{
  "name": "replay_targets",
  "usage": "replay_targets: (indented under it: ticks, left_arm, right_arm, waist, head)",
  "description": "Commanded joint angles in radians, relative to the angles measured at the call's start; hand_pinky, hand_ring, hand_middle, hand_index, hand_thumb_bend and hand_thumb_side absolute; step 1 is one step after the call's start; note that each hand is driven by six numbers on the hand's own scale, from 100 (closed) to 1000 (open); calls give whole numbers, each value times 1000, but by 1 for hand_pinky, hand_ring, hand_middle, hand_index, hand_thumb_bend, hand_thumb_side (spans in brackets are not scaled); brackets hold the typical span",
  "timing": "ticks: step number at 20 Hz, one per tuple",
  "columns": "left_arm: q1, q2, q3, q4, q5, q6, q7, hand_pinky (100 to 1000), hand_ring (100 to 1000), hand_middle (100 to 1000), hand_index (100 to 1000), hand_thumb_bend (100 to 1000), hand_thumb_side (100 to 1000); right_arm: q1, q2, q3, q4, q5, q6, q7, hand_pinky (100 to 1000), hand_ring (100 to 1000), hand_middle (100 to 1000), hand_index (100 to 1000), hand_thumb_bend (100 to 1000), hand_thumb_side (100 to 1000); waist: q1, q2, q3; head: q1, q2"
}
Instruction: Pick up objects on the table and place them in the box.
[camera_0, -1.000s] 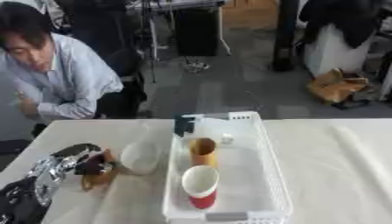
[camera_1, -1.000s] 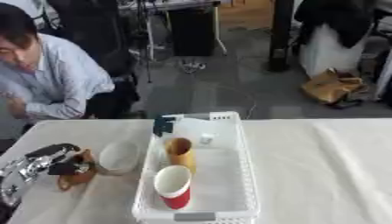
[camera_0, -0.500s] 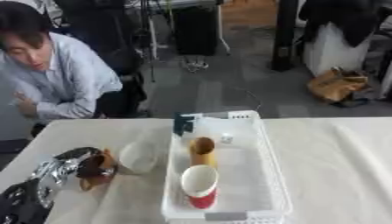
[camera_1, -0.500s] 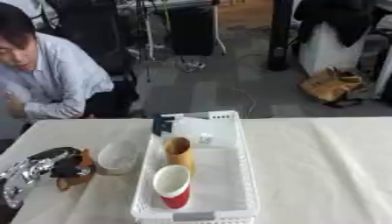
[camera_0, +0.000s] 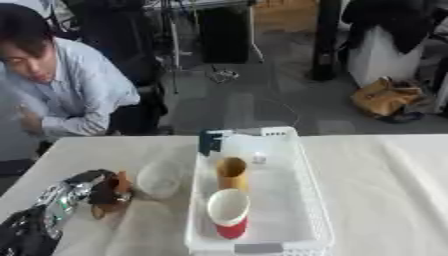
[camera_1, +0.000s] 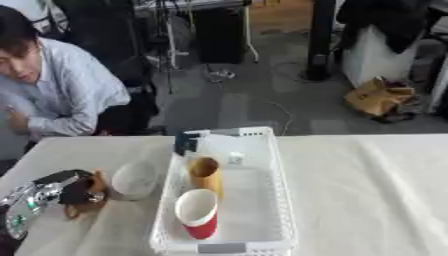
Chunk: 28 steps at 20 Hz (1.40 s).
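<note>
While left hand (camera_0: 74, 192) sits open by small brown object (camera_0: 112, 192) at counter's (camera_0: 385, 200) left side, white box (camera_0: 311, 200) lies to hand's right, pale round object (camera_0: 160, 178) between them. Carry would go rightward over it. Right hand unseen.

A pale worktop (camera_0: 385, 190) carries a white basket (camera_0: 308, 200), with a whitish bowl (camera_0: 160, 178) just beside its left wall.

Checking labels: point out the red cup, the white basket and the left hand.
red cup (camera_0: 229, 220), left eye view, its side.
white basket (camera_0: 317, 210), left eye view, right rim.
left hand (camera_0: 103, 191), left eye view, its fingers.
</note>
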Motion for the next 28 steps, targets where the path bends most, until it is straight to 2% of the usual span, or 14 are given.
replay_targets:
  ticks: [1, 2, 5, 6, 7, 8, 9, 12, 13, 20, 23, 26, 27, 28]
  left_arm:
    - [-14, 13, 3, 1, -5, -5, -15, 905, 961, 1000, 1000, 398, 758]
    - [-14, 13, 3, 1, -4, -7, -20, 895, 955, 1000, 1000, 398, 757]
    - [-14, 11, 3, 4, 0, -13, -38, 757, 877, 1000, 1000, 395, 732]
    - [-15, 11, 4, 4, 1, -14, -42, 757, 877, 1000, 1000, 395, 732]
    - [-15, 10, 4, 5, 3, -15, -47, 693, 862, 998, 1000, 395, 715]
    - [-15, 10, 5, 5, 5, -16, -52, 693, 862, 998, 1000, 395, 715]
    - [-15, 10, 5, 5, 8, -18, -57, 580, 829, 985, 1000, 383, 698]
    - [-17, 9, 7, 3, 20, -23, -68, 523, 812, 976, 1000, 380, 695]
    - [-17, 8, 7, 2, 26, -24, -72, 467, 790, 960, 1000, 368, 685]
    - [-17, 5, 9, 4, 61, -15, -99, 396, 740, 903, 998, 364, 636]
    - [-17, 5, 12, 7, 77, -3, -101, 368, 694, 848, 921, 361, 601]
    - [-19, 4, 13, 8, 95, 5, -106, 364, 693, 839, 910, 361, 598]
    - [-19, 4, 12, 8, 100, 7, -107, 363, 668, 787, 877, 347, 584]
    - [-19, 4, 13, 8, 106, 8, -108, 363, 668, 787, 877, 347, 584]
  right_arm:
    - [-10, -7, -4, -17, 5, 0, -6, 805, 880, 714, 720, 100, 1000]
    - [-10, -7, -4, -17, 5, 0, -7, 805, 880, 714, 720, 100, 1000]
    - [-10, -7, -5, -17, 4, 1, -10, 805, 880, 712, 715, 100, 1000]
    - [-10, -7, -5, -17, 4, 1, -11, 805, 880, 712, 715, 100, 1000]
    - [-10, -7, -5, -17, 3, 1, -12, 806, 880, 709, 711, 100, 1000]
    - [-10, -7, -6, -17, 3, 1, -13, 806, 880, 709, 711, 100, 1000]
    - [-10, -7, -6, -17, 3, 2, -16, 807, 880, 706, 707, 100, 1000]
    - [-10, -6, -7, -17, 2, 5, -21, 807, 880, 704, 705, 100, 1000]
    - [-10, -6, -7, -17, 2, 7, -24, 808, 880, 702, 702, 100, 1000]
    - [-10, -7, -10, -17, 3, 11, -42, 809, 880, 700, 697, 100, 1000]
    - [-10, -7, -11, -17, 3, 11, -49, 812, 880, 698, 694, 100, 1000]
    - [-10, -7, -11, -17, 5, 12, -53, 812, 880, 697, 693, 100, 1000]
    - [-10, -7, -10, -17, 5, 12, -54, 813, 880, 695, 692, 100, 1000]
    - [-10, -7, -11, -17, 5, 13, -56, 813, 880, 695, 692, 100, 1000]
  waist:
    - [-2, -15, 1]
    - [-2, -15, 2]
    - [-1, -16, 1]
    - [-1, -16, 1]
    - [-1, -16, 1]
    - [-1, -16, 1]
    - [0, -16, 2]
    - [0, -17, 4]
    - [0, -17, 4]
    - [0, -20, 5]
    - [0, -20, 5]
    - [0, -20, 6]
    - [0, -20, 6]
    - [0, -21, 7]
  head:
    - [3, -6]
    - [3, -6]
    - [3, -6]
    - [3, -6]
    - [3, -5]
    - [3, -4]
    - [3, -4]
    - [3, -4]
    - [4, -4]
    - [4, -4]
    - [4, -4]
    - [5, -2]
    - [5, -2]
    - [4, -2]
